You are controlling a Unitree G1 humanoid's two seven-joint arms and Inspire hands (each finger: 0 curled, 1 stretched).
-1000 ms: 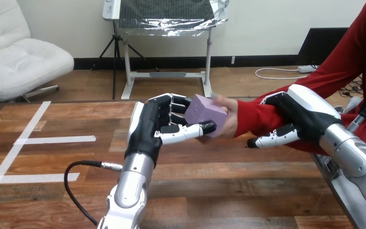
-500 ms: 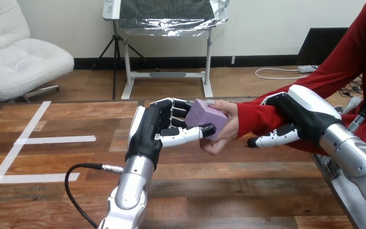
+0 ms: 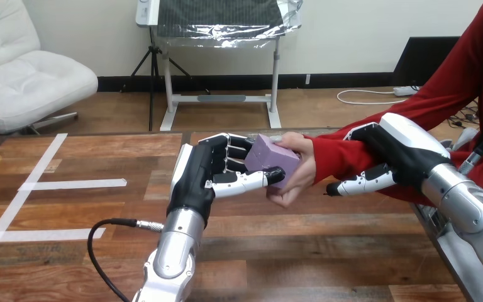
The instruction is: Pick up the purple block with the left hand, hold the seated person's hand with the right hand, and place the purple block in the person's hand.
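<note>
Handover: L hand [image 3: 209,173] grips purple block [image 3: 270,156]; person's hand [image 3: 300,175] cups block's right.
R hand [image 3: 395,153] clasps forearm [image 3: 339,158] right of block; open L slowly, no tugging.

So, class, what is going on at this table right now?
The robot's left hand pinches the purple block, holding it against the person's hand, which cups it from the right. The robot's right hand is curled round the person's forearm. The block is not yet let go.

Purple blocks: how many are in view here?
1. The block is above the table, pinched by the left robot hand and touching the person's hand. Hidden ones seem unlikely.
</note>
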